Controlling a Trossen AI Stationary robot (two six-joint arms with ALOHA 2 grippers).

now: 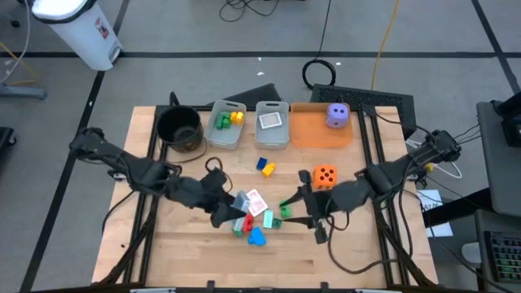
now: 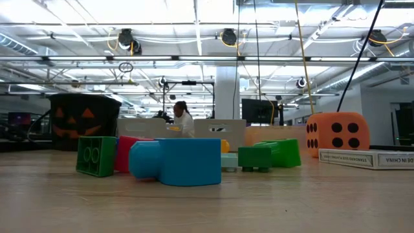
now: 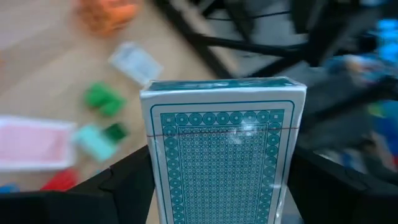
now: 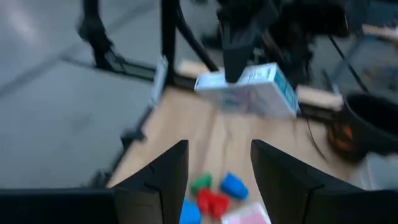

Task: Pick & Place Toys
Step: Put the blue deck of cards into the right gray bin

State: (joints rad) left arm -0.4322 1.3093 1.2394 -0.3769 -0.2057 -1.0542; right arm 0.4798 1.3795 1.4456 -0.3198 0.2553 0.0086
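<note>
While the black pot [image 1: 179, 129] sits at the table's [image 1: 163, 244] far left, the left gripper [image 1: 232, 207] hangs over the table's middle, its fingers clamped on a teal card deck [image 3: 224, 155] lifted clear of the wood. Just beside it lie a pink card pack [image 1: 255, 201], a red block [image 1: 247, 222] and a blue block [image 1: 257, 237]. At the far edge stand two clear bins: one [image 1: 225, 124] holds green and yellow blocks, the next [image 1: 272, 124] a card pack. A yellow-and-blue block [image 1: 265, 167] lies alone between bins and gripper. Green blocks [image 1: 277, 218] sit between the two grippers. The right gripper [image 1: 312, 213] hovers near them with its fingers apart and empty. An orange die [image 1: 326, 176] rests just behind it, and a purple die [image 1: 338, 115] stands on the orange tray [image 1: 313, 134] at the far right.
</note>
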